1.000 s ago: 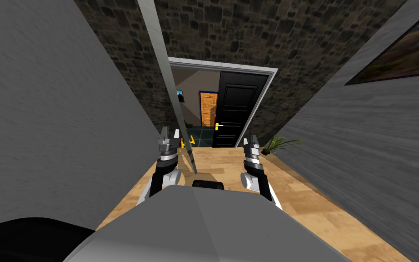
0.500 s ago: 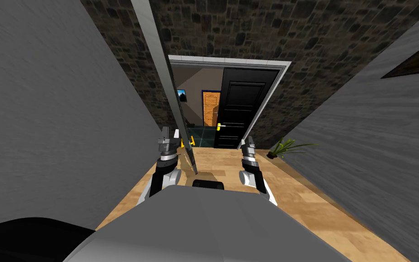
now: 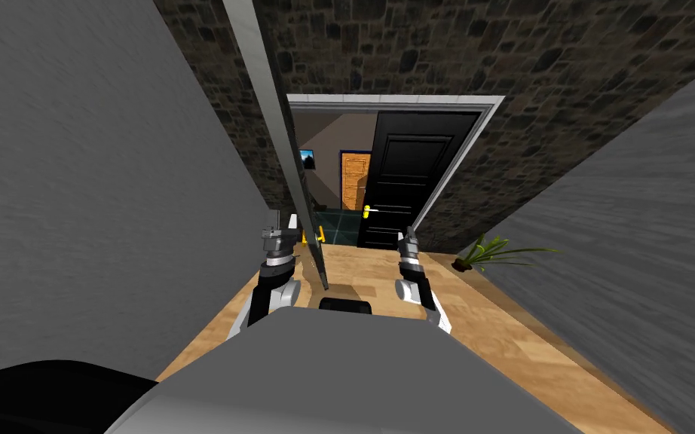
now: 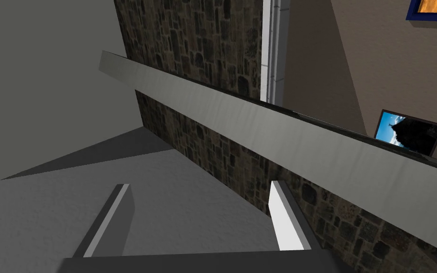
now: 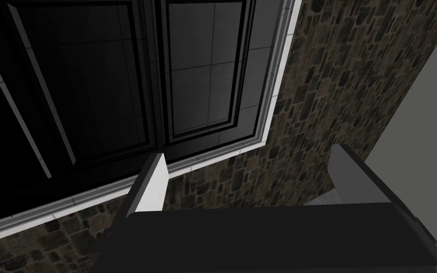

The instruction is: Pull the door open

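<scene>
Left pincer [image 3: 281, 223] hangs wide and empty just beside the grey door [image 4: 260, 132], which stands edge-on between the arms, its yellow handle [image 3: 317, 237] near, while the right pincer [image 5: 250, 151] gapes empty toward a black door [image 3: 406, 181].

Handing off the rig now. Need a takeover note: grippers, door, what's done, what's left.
Left gripper: open, empty, near the yellow lever handle of the thin grey door.
Right gripper: open, empty, pointed at the black panelled door ahead.
Grey door stands edge-on to me, swung open; black door is still shut in its white frame.
Done: grey door looks pulled open.
Left: take the black door's yellow handle with the right gripper and pull that door open.
</scene>
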